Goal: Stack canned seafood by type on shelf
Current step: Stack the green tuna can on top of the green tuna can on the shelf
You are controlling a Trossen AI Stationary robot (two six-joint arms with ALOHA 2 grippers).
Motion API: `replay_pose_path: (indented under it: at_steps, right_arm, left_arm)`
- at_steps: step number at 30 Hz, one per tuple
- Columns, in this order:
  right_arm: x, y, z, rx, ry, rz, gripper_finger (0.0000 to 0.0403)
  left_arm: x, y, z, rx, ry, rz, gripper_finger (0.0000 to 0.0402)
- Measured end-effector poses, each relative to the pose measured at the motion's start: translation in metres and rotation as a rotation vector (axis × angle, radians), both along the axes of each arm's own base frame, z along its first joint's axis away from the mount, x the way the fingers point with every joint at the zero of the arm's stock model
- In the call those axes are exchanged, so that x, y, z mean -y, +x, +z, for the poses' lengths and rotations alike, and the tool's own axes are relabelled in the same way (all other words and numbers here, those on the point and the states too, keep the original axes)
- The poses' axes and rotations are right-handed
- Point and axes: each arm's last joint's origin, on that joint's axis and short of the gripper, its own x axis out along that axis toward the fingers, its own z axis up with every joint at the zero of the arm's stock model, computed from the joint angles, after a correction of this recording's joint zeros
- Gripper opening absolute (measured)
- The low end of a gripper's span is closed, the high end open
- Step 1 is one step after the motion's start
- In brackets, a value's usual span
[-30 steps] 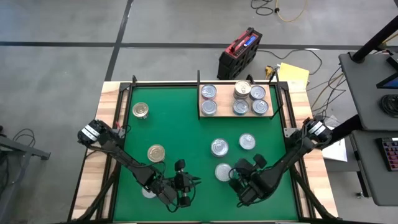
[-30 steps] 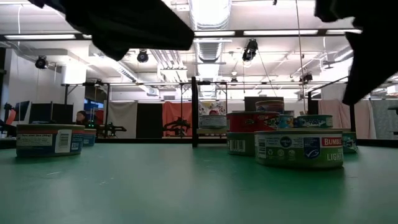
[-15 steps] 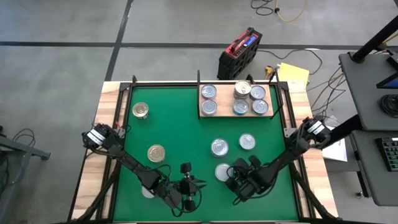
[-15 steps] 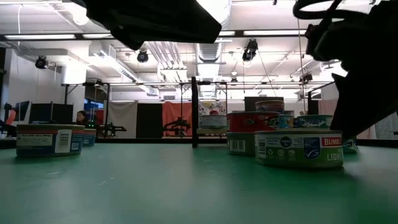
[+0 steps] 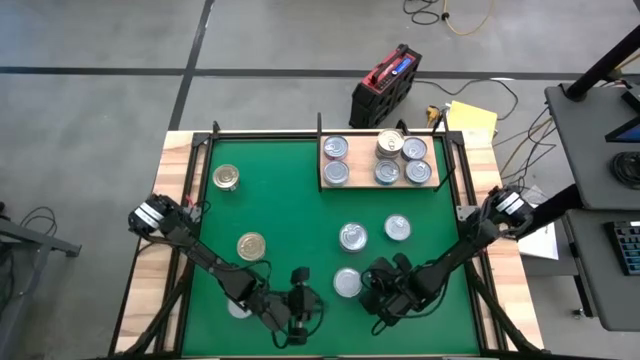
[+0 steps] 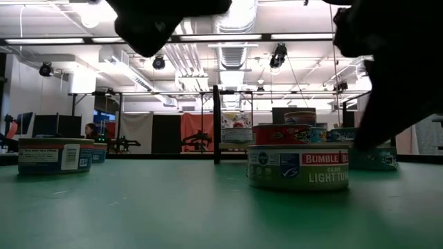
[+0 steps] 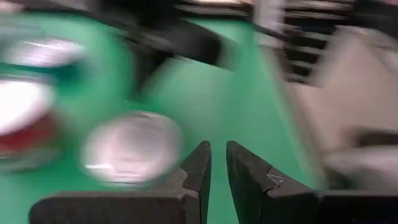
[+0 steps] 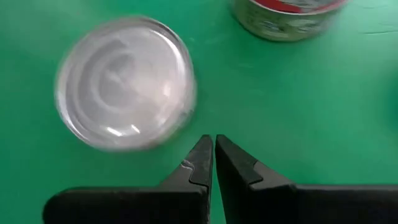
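Right gripper (image 5: 372, 296), jaws clenched empty, beside tin (image 5: 347, 283) at 6 o'clock, likely nudging it; left gripper (image 5: 303, 305) nearly clenched, empty.

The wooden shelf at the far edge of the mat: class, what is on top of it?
The shelf carries six tins in two rows; a gold-lidded tin sits raised on top in the back row. What lies beneath that raised tin is covered.
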Motion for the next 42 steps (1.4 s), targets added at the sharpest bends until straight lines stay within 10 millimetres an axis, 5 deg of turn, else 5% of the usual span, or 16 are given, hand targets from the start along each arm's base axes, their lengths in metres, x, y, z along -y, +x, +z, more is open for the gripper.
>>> replay_pose_path:
  at_steps: [3, 7, 22, 31, 42]
  right_arm:
    - [0.004, -0.007, 0.007, -0.072, -0.002, 0.036, 0.0012]
    - [0.007, -0.012, 0.018, -0.084, 0.006, 0.084, 0.0012]
    - [0.015, -0.012, 0.025, -0.115, -0.033, 0.225, 0.0012]
    - [0.02, -0.017, 0.005, -0.078, -0.099, 0.254, 0.0012]
    - [0.003, -0.027, 0.001, 0.056, -0.149, 0.25, 0.0012]
  left_arm:
    - [0.003, -0.002, 0.007, -0.03, -0.091, -0.147, 0.0025]
    - [-0.002, -0.001, 0.01, -0.031, -0.174, -0.087, 0.0003]
    - [-0.053, -0.004, -0.036, 0.024, -0.596, 0.084, 0.0]
    - [-0.075, -0.015, -0.064, -0.02, -0.78, 0.458, 0.0]
    - [-0.066, 0.004, -0.041, 0.067, -0.709, 0.415, 0.0]
